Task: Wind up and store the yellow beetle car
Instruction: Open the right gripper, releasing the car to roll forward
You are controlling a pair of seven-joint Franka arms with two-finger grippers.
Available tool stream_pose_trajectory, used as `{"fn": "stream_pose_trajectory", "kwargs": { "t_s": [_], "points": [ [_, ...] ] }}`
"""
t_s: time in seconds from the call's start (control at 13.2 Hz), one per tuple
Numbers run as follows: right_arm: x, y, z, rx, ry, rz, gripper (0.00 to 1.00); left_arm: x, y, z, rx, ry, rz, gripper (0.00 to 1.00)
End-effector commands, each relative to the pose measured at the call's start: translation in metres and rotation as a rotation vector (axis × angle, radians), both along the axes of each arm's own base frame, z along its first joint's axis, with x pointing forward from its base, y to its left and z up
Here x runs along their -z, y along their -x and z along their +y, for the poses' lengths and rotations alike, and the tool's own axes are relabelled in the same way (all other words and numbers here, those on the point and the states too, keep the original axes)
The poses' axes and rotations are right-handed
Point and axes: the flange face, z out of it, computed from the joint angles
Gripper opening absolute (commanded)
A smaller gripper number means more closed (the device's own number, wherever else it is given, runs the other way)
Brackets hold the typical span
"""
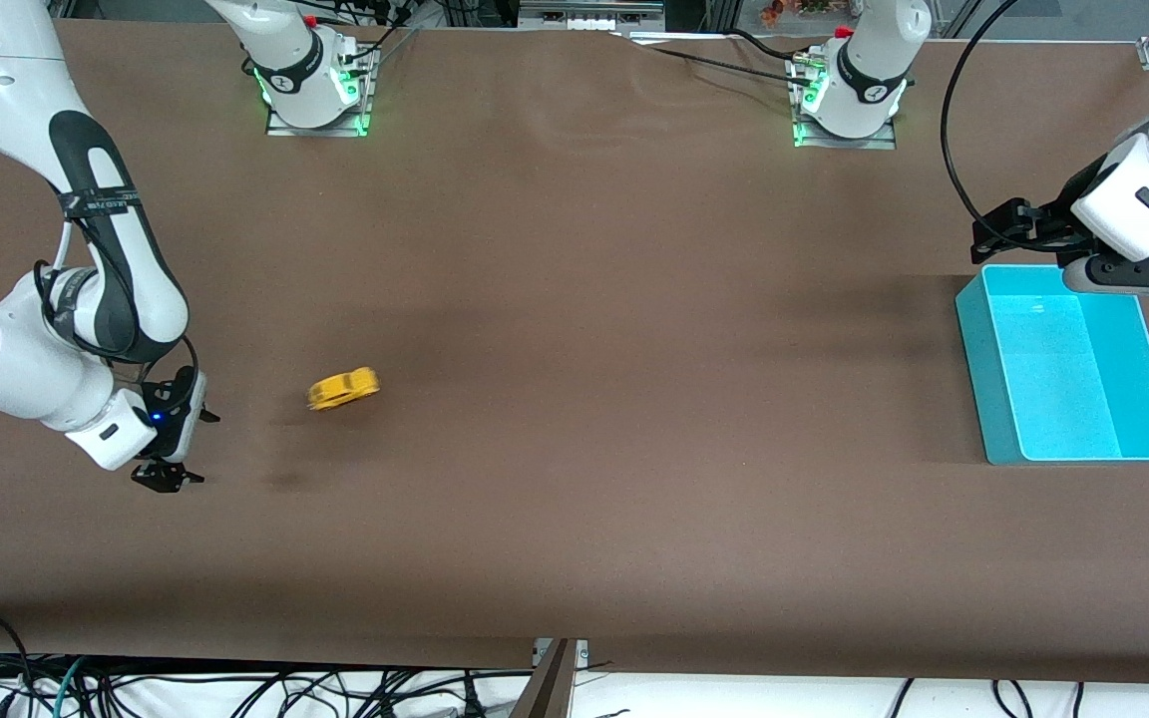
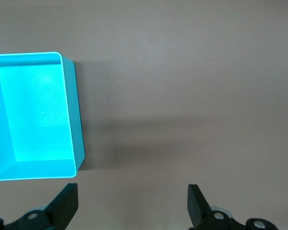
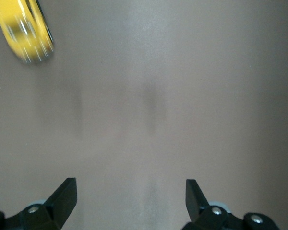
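The yellow beetle car [image 1: 343,388] sits on the brown table toward the right arm's end, blurred as if moving. It also shows in the right wrist view [image 3: 24,28], blurred, apart from the fingers. My right gripper [image 1: 174,444] is open and empty, beside the car and closer to the right arm's end of the table. My right gripper's fingers [image 3: 65,196] hold nothing between them. The turquoise bin [image 1: 1073,364] stands empty at the left arm's end. My left gripper [image 1: 1018,234] is open and empty just by the bin's edge nearest the bases; the bin shows in the left wrist view [image 2: 36,115].
The brown table [image 1: 634,399] stretches bare between the car and the bin. Both arm bases stand along the table's edge farthest from the front camera. Cables hang below the table's front edge.
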Motion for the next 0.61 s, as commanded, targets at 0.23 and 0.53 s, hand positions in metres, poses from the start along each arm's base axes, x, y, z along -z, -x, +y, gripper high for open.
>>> {"fn": "stream_pose_trajectory", "kwargs": {
  "t_s": [0.23,0.53],
  "points": [
    [0.0027,-0.0017,0.004,0.026,-0.019,0.018,1.0,-0.0051,-0.0028,0.0007,0.001,-0.007,0.002,1.0],
    [0.0008,0.0029,0.0035,0.16,-0.036,0.087,1.0,-0.0051,-0.0028,0.0017,0.001,-0.008,0.002,1.0]
  ]
}}
